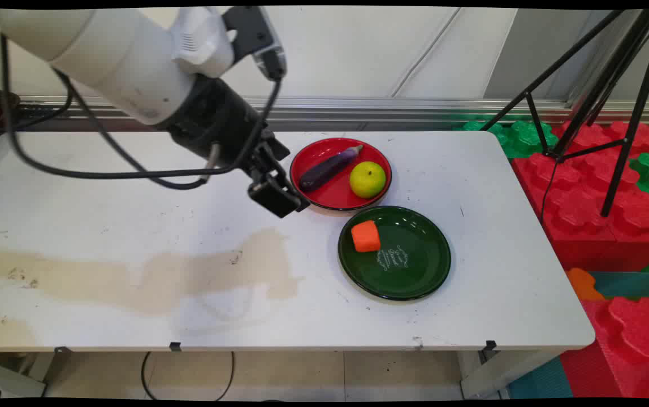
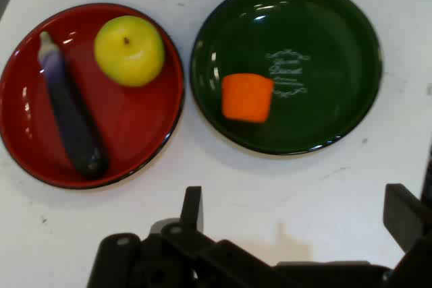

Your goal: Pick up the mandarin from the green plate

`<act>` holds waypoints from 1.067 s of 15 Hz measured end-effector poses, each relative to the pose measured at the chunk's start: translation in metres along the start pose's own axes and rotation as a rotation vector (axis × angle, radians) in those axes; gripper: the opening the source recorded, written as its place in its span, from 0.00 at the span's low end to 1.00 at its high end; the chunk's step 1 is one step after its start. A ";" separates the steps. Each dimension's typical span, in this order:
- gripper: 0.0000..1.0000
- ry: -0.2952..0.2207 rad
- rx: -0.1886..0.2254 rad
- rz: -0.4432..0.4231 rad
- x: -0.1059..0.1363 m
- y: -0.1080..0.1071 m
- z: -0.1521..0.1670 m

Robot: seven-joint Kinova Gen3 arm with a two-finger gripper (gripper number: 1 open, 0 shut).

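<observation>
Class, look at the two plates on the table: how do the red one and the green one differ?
The red plate carries two things, a purple eggplant and a yellow-green apple; the green plate carries only an orange block. The green plate has pale lettering at its middle; the red plate shows none. The green plate lies nearer the gripper. Both are round with dark rims.

Bright, even light from overhead leaves glare streaks on the green plate (image 2: 344,38) and soft shadows on the counter (image 1: 104,226).
</observation>
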 end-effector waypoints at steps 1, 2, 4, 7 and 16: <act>1.00 -0.007 0.010 -0.007 0.004 0.000 0.004; 1.00 -0.010 0.016 -0.013 0.007 0.000 0.007; 1.00 -0.024 0.034 -0.031 0.018 0.001 0.020; 1.00 -0.049 0.038 -0.047 0.032 0.003 0.042; 1.00 -0.172 -0.006 -0.014 0.072 -0.005 0.136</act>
